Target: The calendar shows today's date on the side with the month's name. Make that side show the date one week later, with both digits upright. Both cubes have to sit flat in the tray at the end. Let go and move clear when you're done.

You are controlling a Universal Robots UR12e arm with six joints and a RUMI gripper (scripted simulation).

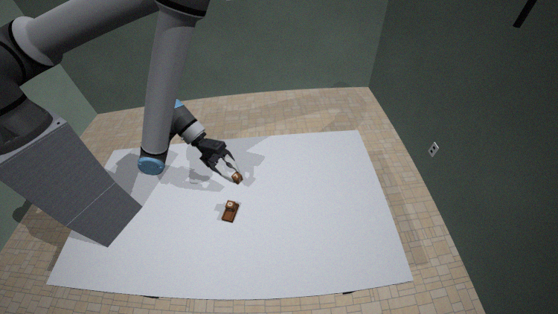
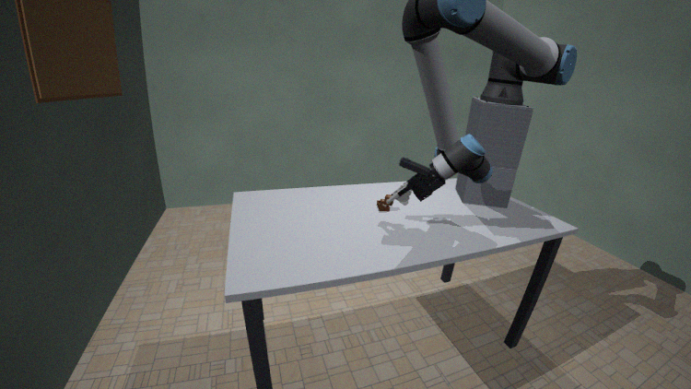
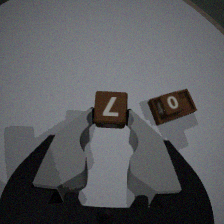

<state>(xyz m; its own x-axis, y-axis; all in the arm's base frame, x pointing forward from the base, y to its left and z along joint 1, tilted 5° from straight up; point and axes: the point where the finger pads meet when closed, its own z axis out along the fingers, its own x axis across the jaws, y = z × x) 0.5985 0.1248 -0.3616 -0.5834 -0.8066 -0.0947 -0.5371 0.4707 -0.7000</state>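
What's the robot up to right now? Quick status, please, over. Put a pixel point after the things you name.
Jaws shut on cube marked 7 (image 1: 236,178) (image 3: 111,108), raised above table (image 1: 312,234) (image 2: 289,241). Other cube (image 1: 230,204) (image 3: 173,103) sits in tray (image 1: 228,216) (image 3: 189,102). Nothing visible blocking the way.

There are two brown cubes on or above the tabletop (image 1: 296,242) (image 2: 289,241) (image 3: 60,60): one is a cube with a 7 (image 1: 236,178) (image 3: 111,108), and one is a cube with a 0 (image 1: 230,204) (image 3: 172,103). There is one tray (image 1: 228,216) (image 3: 187,109), away from the edges of the tabletop. I count one robot arm (image 1: 164,85) (image 2: 437,91) and two fingers. On the walls I see one socket (image 1: 433,149) and one brown board (image 2: 76,53). Three table legs are visible below the edges.
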